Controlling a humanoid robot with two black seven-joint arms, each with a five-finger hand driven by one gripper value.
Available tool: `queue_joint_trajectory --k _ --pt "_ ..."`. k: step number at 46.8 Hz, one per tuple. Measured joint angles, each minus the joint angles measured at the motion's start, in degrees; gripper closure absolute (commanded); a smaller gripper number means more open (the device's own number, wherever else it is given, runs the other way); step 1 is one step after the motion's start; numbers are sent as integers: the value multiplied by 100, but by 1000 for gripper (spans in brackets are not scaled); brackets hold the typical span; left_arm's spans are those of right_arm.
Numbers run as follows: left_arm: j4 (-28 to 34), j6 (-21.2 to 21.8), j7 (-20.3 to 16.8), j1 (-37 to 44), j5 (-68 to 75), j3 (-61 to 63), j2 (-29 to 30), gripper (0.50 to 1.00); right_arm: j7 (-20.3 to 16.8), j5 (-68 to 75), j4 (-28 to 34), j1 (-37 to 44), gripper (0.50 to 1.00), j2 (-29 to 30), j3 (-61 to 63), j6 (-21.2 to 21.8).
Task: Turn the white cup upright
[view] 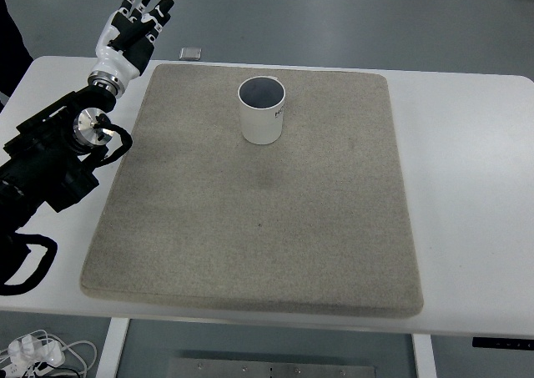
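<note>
A white cup stands upright on the grey mat, toward the mat's far middle, its dark open mouth facing up. My left hand is raised beyond the mat's far left corner, well to the left of the cup, with its fingers spread and nothing in them. The left arm comes in from the picture's left edge, beside the mat. The right arm is out of view.
The mat lies on a white table. A small light grey flat object sits at the table's far edge, just beyond the mat. White cables lie on the floor at the lower left.
</note>
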Motion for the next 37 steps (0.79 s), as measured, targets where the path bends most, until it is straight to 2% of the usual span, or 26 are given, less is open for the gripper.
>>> queue_joint_trajectory --k 6,14,25,37 --pt "5 78 529 47 -596 -154 -49 504 0 0 2 0 548 0 2 0" --pt "3 139 785 131 -1076 -611 -79 504 -1 0 1 0 548 0 10 0" --pt "-4 72 830 367 -1105 -1310 -166 504 0 -8 0 -2 548 0 -5 0" --pt "-31 59 822 374 -1088 -1411 -185 504 0 -6 0 3 548 0 48 1"
